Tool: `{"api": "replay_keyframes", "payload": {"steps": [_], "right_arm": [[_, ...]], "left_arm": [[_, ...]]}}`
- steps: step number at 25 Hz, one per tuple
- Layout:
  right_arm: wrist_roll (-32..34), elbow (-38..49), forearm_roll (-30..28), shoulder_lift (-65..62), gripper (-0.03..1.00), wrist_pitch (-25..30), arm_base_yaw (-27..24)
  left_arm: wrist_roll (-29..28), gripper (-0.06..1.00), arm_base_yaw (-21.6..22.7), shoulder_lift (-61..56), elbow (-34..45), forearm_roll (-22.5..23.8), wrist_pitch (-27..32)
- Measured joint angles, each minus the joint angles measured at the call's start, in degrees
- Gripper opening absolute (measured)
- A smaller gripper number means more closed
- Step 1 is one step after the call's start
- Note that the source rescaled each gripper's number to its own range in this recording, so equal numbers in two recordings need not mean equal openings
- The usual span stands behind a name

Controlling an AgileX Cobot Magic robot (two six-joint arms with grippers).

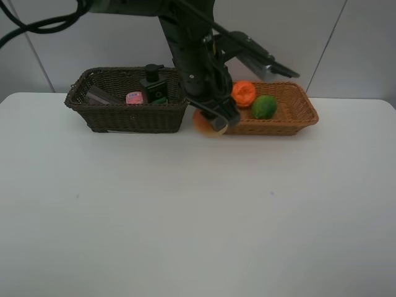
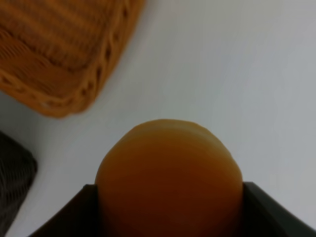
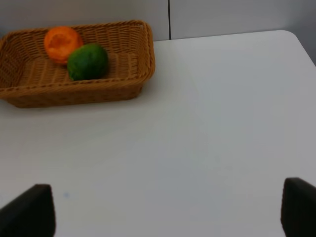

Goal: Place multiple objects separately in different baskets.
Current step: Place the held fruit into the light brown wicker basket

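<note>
Between baskets, peach (image 2: 169, 177) in left end effector (image 1: 215, 121)

Dark brown basket (image 1: 127, 117), orange-tan basket (image 1: 291, 120), green fruit (image 1: 264, 107), white table (image 1: 198, 216).

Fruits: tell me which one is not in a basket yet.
The peach. The left gripper holds it just outside the tan basket, while the orange and the lime already lie inside.
</note>
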Motion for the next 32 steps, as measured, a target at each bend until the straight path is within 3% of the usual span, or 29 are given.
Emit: {"api": "replay_keyframes", "payload": {"steps": [5,16,30,32], "right_arm": [[0.0,0.0,0.0,0.0,0.98,0.0,0.0],[0.0,0.0,0.0,0.0,0.98,0.0,0.0],[0.0,0.0,0.0,0.0,0.98,0.0,0.0],[0.0,0.0,0.0,0.0,0.98,0.0,0.0]], "left_arm": [[-3.09,0.67,1.12,6.28,-10.14,0.2,-4.8],[-3.48,0.67,4.54,14.39,-11.01,2.5,-26.09],[-3.54,0.67,5.59,18.88,-11.01,1.09,-27.43],[-3.54,0.76,5.59,18.88,-11.01,0.98,-27.07]]}}
